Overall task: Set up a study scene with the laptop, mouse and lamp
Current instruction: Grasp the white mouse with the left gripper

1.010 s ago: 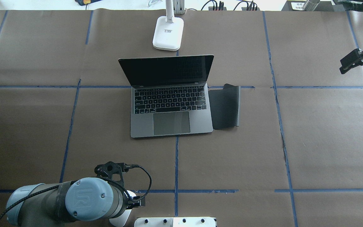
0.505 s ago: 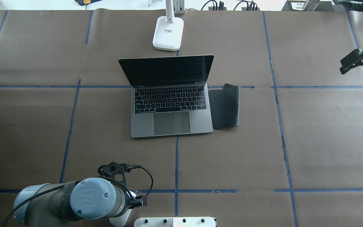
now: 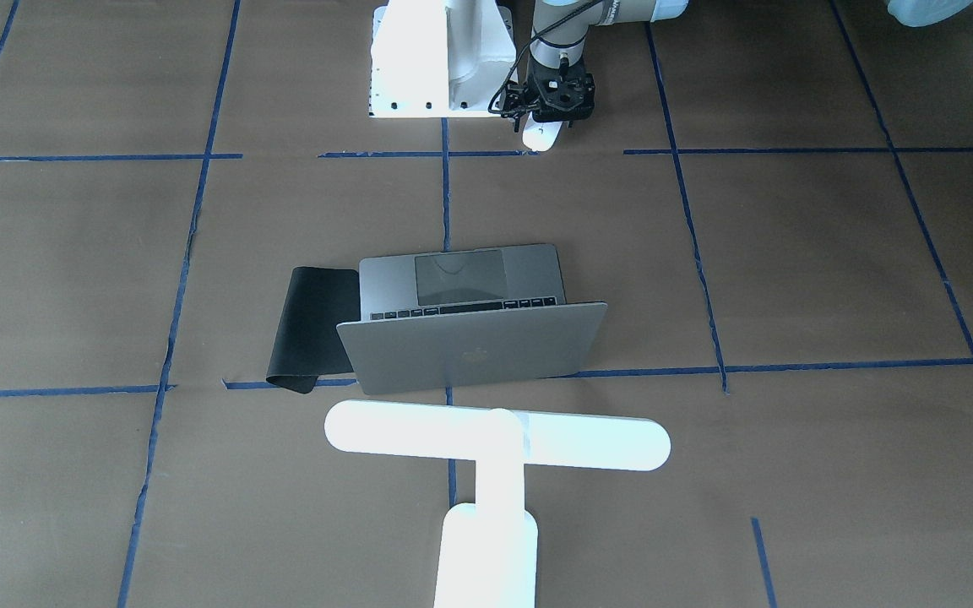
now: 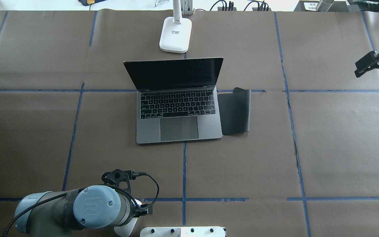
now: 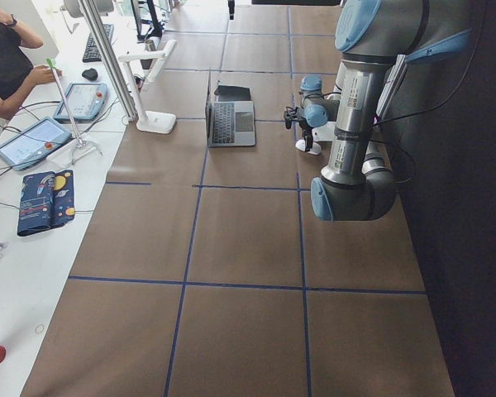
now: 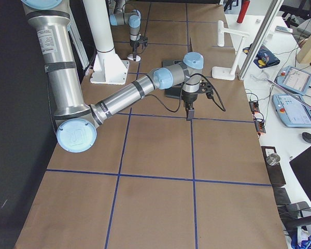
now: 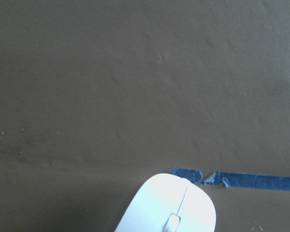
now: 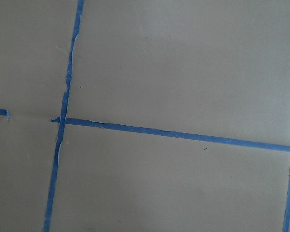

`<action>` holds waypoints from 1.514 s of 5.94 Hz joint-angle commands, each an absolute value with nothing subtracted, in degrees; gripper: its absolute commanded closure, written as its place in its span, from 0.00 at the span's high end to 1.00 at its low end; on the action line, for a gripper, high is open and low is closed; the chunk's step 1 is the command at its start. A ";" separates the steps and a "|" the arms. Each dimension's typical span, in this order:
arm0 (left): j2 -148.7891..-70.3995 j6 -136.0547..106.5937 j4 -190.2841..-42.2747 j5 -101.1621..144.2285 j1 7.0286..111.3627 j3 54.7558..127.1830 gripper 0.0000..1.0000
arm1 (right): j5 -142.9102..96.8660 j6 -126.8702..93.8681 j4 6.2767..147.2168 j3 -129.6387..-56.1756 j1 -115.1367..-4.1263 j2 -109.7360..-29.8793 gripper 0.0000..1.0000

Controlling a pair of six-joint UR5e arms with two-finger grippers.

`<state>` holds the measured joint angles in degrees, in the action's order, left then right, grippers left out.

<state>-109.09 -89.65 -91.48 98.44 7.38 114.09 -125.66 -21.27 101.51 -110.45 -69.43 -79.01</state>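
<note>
Laptop [image 4: 178, 115] open at centre of table [image 4: 341, 148], screen toward far side. Lamp [image 4: 175, 34] just behind it, near far edge. Mat [image 4: 235, 112] against laptop's R side. Mouse [image 3: 541, 135] well apart at near edge, just L of robot mount [image 4: 183, 231]

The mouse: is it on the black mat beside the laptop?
No, the mouse is near the white mount, far from the black mat.

**Mouse at the bottom edge**

A white mouse [image 7: 169, 205] sits at bottom centre, cut off by the frame, on brown paper [image 7: 135, 87]. A blue tape [image 7: 251, 180] strip runs from lower right, its torn end just beside the mouse.
</note>
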 commanded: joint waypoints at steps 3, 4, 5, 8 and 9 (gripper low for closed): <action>-108.98 -89.74 -91.49 98.61 7.29 113.47 1.00 | -125.68 -21.27 101.51 -110.48 -69.43 -79.01 1.00; -108.98 -89.74 -91.49 98.61 7.29 113.29 1.00 | -125.68 -21.27 101.51 -110.57 -69.43 -79.01 1.00; -109.07 -89.91 -91.49 98.70 7.29 113.38 0.82 | -125.68 -21.27 101.51 -110.57 -69.43 -78.84 1.00; -108.98 -89.38 -91.32 98.70 8.17 115.04 0.11 | -125.68 -21.36 101.51 -110.65 -69.52 -78.49 1.00; -108.98 -89.38 -91.14 98.53 10.18 115.40 0.11 | -125.68 -21.36 101.51 -110.92 -69.78 -78.57 1.00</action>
